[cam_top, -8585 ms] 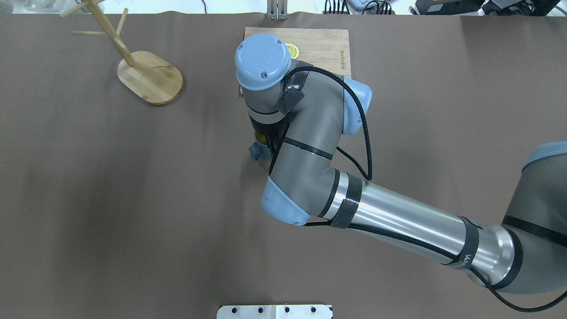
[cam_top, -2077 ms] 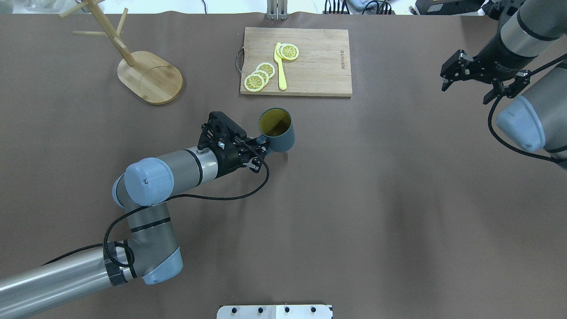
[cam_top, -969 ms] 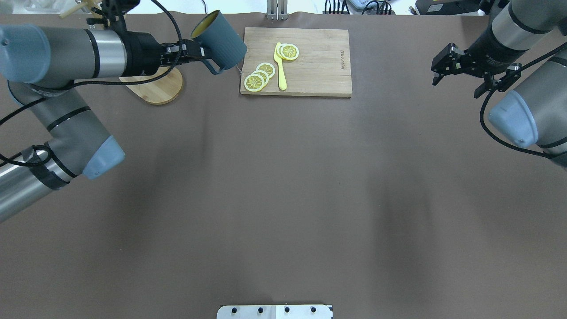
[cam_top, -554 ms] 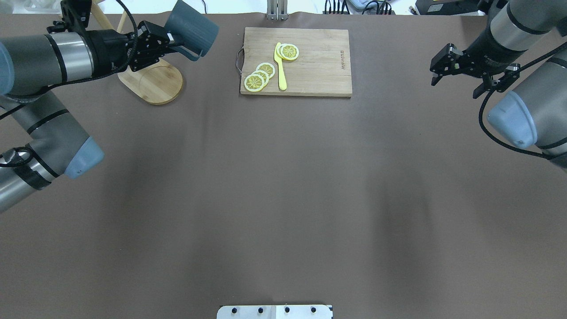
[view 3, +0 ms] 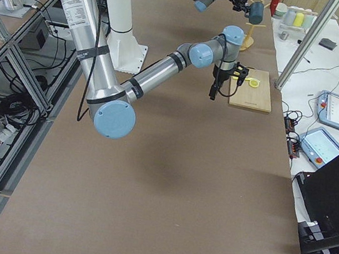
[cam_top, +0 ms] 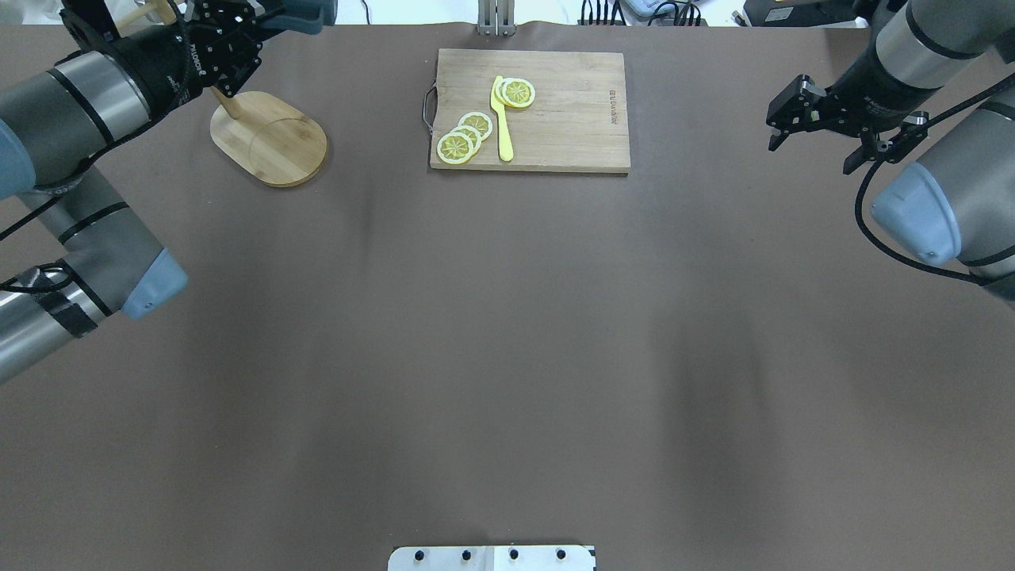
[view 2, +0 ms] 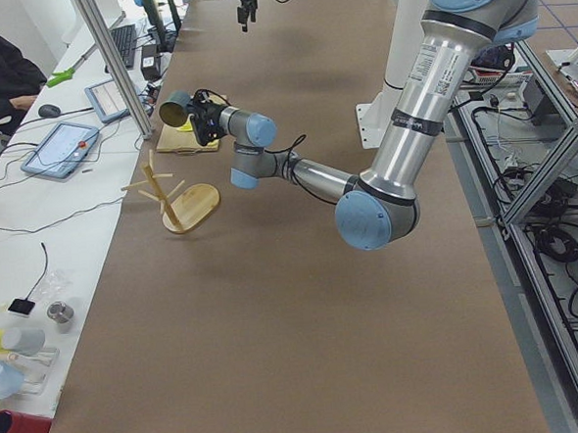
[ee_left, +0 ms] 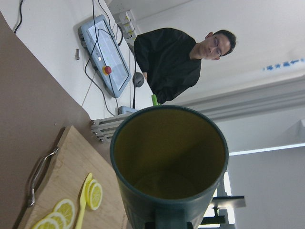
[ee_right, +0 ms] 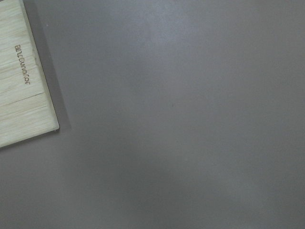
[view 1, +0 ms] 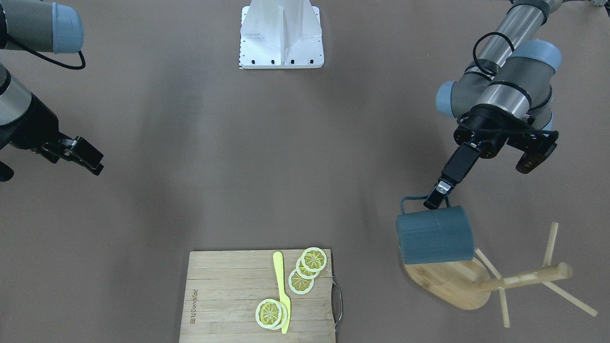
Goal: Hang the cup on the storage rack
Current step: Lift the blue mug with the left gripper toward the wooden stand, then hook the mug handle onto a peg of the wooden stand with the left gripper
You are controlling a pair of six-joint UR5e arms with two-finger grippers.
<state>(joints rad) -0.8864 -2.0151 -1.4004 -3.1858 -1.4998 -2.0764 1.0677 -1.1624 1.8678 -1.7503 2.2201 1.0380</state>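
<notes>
Lifted off the bench (view 1: pixel 238 166) and carried over, the cup (view 1: pixel 434 234) now lies sideways beyond the left tool (view 1: pixel 436 195), clenched on its handle (view 1: pixel 408 200), near the rack (view 1: pixel 519 281); right tool (cam_top: pixel 810 151) gapes empty. Rigid, breakable, probably slick: handle hold suits

Six cameras on one tabletop (cam_top: pixel 507 357).
Overhead looks forward and down from behind the robot; front-facing looks steeply down from the opposite edge; both share the cutting board (cam_top: pixel 579 135) and mug tree (cam_top: pixel 270 139). End views look along the tabletop. The left wrist camera is close at the cup (ee_left: pixel 169 157) mouth, the right close above the board's corner.
</notes>
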